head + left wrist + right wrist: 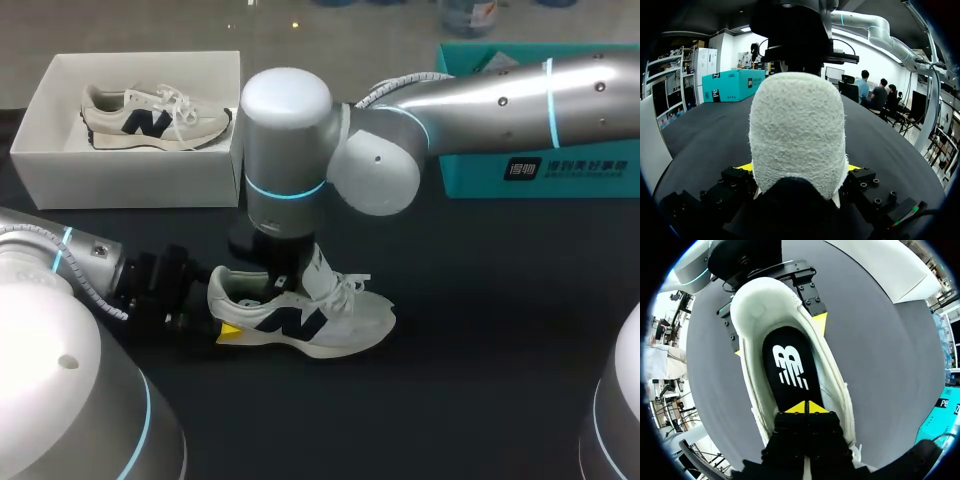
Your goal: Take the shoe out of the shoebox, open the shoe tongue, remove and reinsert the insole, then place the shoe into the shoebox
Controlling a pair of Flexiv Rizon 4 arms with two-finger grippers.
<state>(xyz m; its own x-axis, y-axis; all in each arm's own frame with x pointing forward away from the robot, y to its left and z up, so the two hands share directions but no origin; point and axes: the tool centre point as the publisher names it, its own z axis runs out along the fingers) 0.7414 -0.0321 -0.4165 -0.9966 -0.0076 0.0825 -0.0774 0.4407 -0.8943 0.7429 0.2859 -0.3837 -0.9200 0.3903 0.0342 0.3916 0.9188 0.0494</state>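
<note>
A cream sneaker [335, 322] with a dark side logo lies on the black table, toe to the right. My left gripper [226, 308] has the heel [797, 130] between its fingers, a yellow tip [746, 166] pressed to each side, so it is shut on the shoe. My right arm comes over from the right, and its gripper [290, 283] points down into the shoe's mouth. In the right wrist view that gripper [806, 408] is shut, with its tips on the black insole [789, 365], which lies flat inside the shoe. The tongue and laces [345, 285] stand up past the gripper.
An open white shoebox [130, 180] stands at the back left with a second sneaker [155, 118] inside. A teal box [540, 170] sits at the back right, under my right arm. Bare black table [480, 360] lies to the shoe's right and front.
</note>
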